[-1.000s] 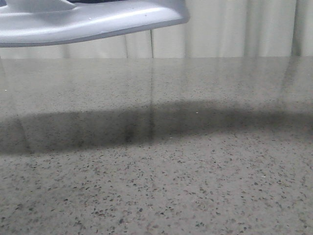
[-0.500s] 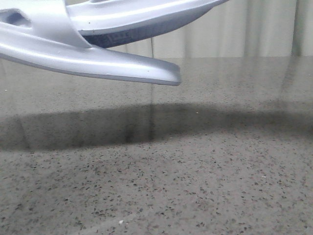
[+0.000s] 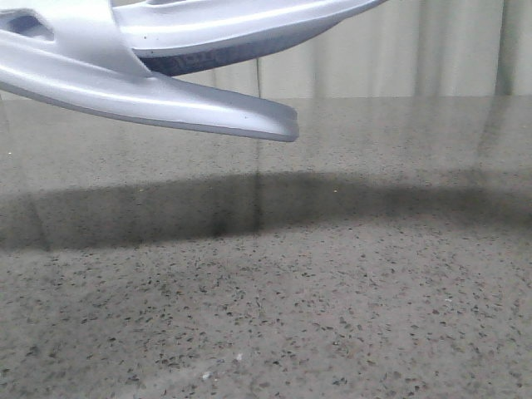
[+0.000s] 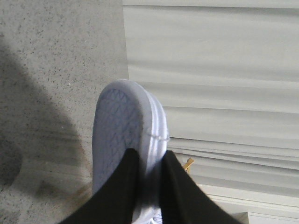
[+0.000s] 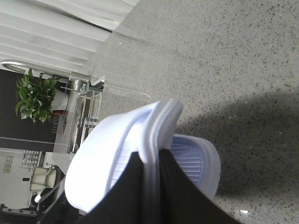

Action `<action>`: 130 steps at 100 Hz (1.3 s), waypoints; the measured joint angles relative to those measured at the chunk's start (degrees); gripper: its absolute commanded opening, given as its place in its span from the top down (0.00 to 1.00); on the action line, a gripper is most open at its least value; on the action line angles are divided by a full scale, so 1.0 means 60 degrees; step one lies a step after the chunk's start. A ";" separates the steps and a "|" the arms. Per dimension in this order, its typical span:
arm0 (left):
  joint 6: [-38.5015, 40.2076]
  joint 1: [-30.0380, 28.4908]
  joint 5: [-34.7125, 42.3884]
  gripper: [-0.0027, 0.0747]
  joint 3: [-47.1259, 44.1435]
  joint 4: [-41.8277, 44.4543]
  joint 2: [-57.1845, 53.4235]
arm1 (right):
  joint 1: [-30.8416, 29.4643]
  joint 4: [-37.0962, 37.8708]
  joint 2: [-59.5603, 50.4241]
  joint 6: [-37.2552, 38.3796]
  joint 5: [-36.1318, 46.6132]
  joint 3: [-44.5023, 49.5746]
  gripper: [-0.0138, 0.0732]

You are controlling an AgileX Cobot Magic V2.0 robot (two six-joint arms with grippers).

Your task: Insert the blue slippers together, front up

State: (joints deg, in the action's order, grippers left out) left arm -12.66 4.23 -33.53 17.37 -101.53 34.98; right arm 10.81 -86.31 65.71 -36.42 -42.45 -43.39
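Note:
Two pale blue slippers hang in the air over the table at the front view's top left. The lower slipper slopes down to the right, and the upper slipper crosses above it. In the left wrist view my left gripper is shut on the thick sole edge of one slipper, whose zigzag tread shows. My right gripper is shut on the thin strap edge of a slipper. A ribbed footbed shows just behind its fingers. Neither gripper shows in the front view.
A grey speckled table lies below, crossed by a dark shadow band. Pale pleated curtains hang behind it. A potted plant and a metal rack stand off the table's side.
A few seconds ago only one slipper's sole showed at the top of the front view. That slipper has since come lower, sloping down, and has edged slightly left.

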 measured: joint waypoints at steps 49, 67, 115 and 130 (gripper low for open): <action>-0.0022 -0.0014 -0.0214 0.94 0.0025 0.0000 0.0000 | 0.0526 0.0000 0.0015 -0.0323 0.0156 0.0000 0.96; -0.0187 -0.0014 -0.0274 0.94 0.0025 0.0000 0.0000 | 0.0571 0.0000 0.0015 -0.0646 0.0443 0.0000 0.96; -0.0457 -0.0014 -0.0802 0.94 0.0041 0.0000 0.0000 | 0.0725 0.2396 0.0015 -0.0791 0.1420 0.0000 0.55; -0.0471 -0.0014 -0.0828 0.94 0.0041 0.0000 0.0000 | 0.0761 0.2619 -0.0009 -0.0814 0.1420 0.0000 0.43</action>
State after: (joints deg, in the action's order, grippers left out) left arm -15.49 4.14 -38.49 17.62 -101.53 34.98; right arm 15.38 -70.60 65.66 -41.30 -33.93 -43.39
